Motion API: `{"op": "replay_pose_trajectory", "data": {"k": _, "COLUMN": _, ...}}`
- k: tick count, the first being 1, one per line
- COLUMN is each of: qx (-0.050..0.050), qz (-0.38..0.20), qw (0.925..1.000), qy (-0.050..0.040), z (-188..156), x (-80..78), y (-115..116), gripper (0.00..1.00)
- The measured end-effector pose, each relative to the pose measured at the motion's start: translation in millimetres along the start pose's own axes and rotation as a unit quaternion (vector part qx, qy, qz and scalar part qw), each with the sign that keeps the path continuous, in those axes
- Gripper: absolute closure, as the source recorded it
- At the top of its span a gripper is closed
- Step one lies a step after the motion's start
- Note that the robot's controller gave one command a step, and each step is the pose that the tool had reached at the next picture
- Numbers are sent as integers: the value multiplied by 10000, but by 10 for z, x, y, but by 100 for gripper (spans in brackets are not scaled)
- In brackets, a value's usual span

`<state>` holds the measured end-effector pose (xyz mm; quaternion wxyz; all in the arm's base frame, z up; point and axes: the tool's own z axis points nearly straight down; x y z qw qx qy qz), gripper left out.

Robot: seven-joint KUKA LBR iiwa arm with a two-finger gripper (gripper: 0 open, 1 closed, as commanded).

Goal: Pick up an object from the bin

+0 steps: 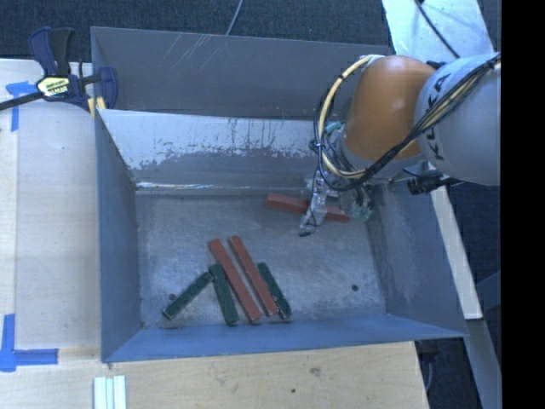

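Gripper [310, 218] hangs at the far side of the bin [119, 228], right over a red flat bar [283, 202] lying near the back wall; its tip hides the bar's middle, and I cannot tell whether it is spread or closed. I see red and green bars [243, 284] heaped near the front

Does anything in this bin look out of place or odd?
One red bar lies alone by the back wall, under the gripper, apart from the heap of red and green bars near the front. Nothing looks damaged.
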<state>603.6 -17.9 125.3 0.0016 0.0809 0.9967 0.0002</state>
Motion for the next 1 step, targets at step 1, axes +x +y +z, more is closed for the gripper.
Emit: {"op": "replay_pose_trajectory", "data": {"k": 1, "qx": -1, "qz": 0, "qw": 10000, "qy": -8, "z": -89, "x": -6, "y": -1, "gripper": 100}}
